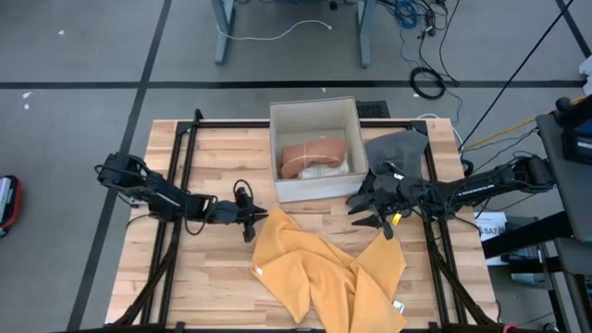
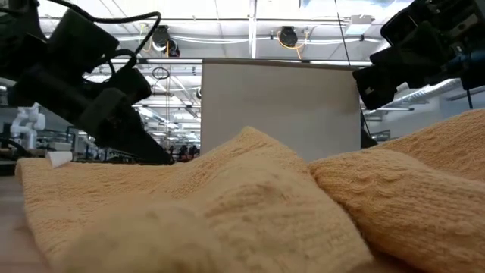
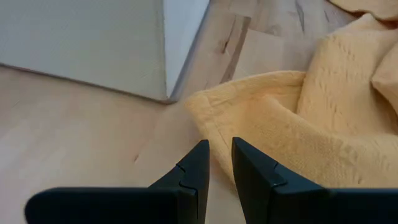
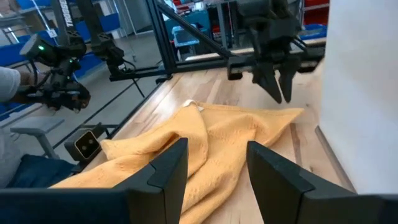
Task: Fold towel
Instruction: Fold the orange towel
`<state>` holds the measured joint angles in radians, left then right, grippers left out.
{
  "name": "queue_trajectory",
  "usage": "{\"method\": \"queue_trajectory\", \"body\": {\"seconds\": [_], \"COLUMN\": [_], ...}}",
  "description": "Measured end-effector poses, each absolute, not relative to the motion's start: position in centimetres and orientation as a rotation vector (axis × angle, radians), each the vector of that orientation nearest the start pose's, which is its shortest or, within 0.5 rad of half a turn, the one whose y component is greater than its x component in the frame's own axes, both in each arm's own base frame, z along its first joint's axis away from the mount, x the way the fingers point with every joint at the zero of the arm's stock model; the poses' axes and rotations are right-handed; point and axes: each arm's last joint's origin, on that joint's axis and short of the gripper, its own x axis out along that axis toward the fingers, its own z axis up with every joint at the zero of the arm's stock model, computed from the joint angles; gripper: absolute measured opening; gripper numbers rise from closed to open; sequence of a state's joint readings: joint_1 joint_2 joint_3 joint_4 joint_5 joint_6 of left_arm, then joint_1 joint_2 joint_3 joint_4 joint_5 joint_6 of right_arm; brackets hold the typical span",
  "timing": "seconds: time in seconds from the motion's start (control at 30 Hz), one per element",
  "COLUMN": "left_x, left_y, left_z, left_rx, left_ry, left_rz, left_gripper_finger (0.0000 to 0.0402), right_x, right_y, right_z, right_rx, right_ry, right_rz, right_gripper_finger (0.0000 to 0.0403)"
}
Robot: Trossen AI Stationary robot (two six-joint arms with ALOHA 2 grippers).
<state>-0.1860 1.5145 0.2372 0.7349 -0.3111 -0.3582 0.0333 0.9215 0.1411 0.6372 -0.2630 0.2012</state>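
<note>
The wooden surface [image 1: 213, 277] has the yellow towel [image 1: 324, 273] lying crumpled across the lower middle of the overhead frame, just below the white box [image 1: 314, 148] that sits centre top. Nothing's grabbed yet. The left claw [image 1: 252, 222] sits at the towel's upper left corner, fingers nearly pressed together with a narrow gap and pinching nothing. The right claw [image 1: 375, 219] hovers spread over the upper right corner. I'd say both should pinch right at the hemmed corners, not the bunched middle, then pull apart to flatten before folding.
</note>
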Motion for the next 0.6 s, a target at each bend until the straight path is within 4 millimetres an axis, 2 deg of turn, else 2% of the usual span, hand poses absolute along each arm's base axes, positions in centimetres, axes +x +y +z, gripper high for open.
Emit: {"method": "queue_trajectory", "body": {"seconds": [0.13, 0.33, 0.6], "left_x": [22.1, 23.6, 24.1], "left_y": [-2.8, -2.1, -1.7], "left_z": [10.1, 9.2, 8.4], "left_rx": [-0.233, -0.241, -0.216], "left_ry": [0.498, 0.535, 0.554], "left_rz": [0.137, 0.158, 0.179], "left_gripper_finger": [0.0074, 0.0074, 0.0074], "right_x": [17.1, 17.2, 17.2], "right_y": [1.5, 1.6, 1.6], "right_z": [17.2, 17.4, 17.4], "right_rx": [0.209, 0.204, 0.205], "right_ry": [0.159, 0.137, 0.135], "right_rz": [0.293, 0.299, 0.300], "right_gripper_finger": [0.0153, 0.0153, 0.0153]}}
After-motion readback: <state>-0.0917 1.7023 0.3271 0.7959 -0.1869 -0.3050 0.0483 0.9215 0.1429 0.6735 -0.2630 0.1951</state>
